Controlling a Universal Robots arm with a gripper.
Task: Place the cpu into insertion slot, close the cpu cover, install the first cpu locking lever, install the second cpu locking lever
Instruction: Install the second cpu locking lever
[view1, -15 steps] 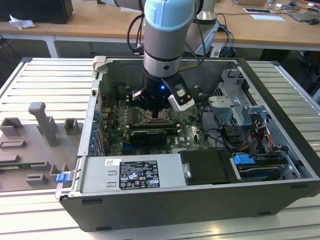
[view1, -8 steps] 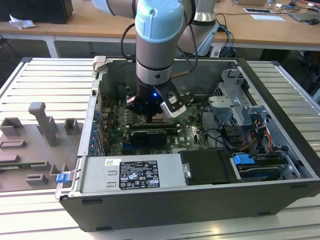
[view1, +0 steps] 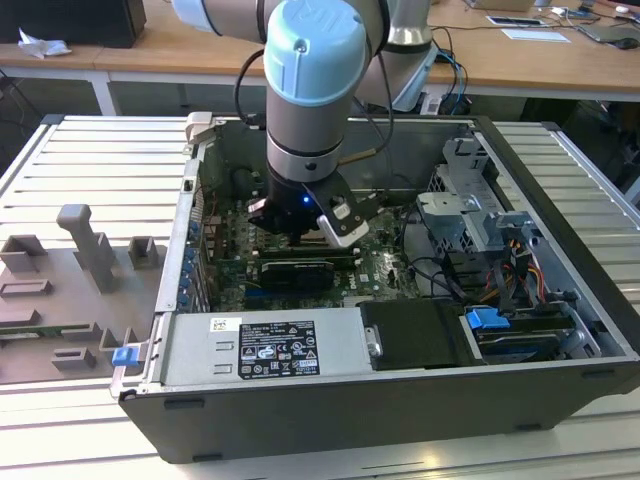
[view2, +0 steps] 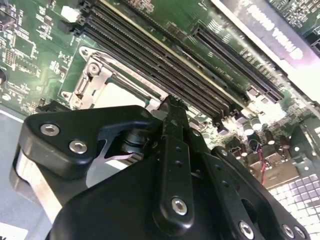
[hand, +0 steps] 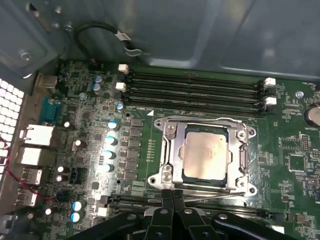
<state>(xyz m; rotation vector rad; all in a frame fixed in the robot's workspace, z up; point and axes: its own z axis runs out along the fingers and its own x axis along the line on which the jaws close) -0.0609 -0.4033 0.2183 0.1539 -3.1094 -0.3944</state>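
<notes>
Already the cpu (hand: 206, 158) lies flat in the insertion slot (hand: 172, 150) in the first wrist view, its pale face showing through the square window of the cpu cover (hand: 239, 150), which looks folded down over it. From the frames, the first two steps look done and the work stands at the locking levers.

Going from the exterior view's left to its right: a grey fixture plate (view1: 70, 290) with blocks sits on the ribbed table (view1: 90, 140) outside the case; then comes the open computer case (view1: 560, 300), with the arm reaching down into its middle and the gripper (view1: 335, 225) low over the green motherboard (view1: 385, 265); drive cages and a blue-tabbed bay lie further right.

In the first wrist view the gripper's fingers (hand: 166, 200) are pressed together with no gap between them and nothing clamped. Their tips sit right at the socket's near edge, by the corner screw boss, where a thin silvery locking lever (hand: 215, 195) runs along that edge. The lever's long axis lies parallel to the rows of long black memory slots (hand: 195, 85), which are on both the near and far sides of the socket. So the socket is directly ahead of the fingertips, and the lever lies crosswise just in front of them, touching or nearly so; I cannot tell which.

The second wrist view shows the same fingertip (view2: 173, 107) at the socket frame's edge.
</notes>
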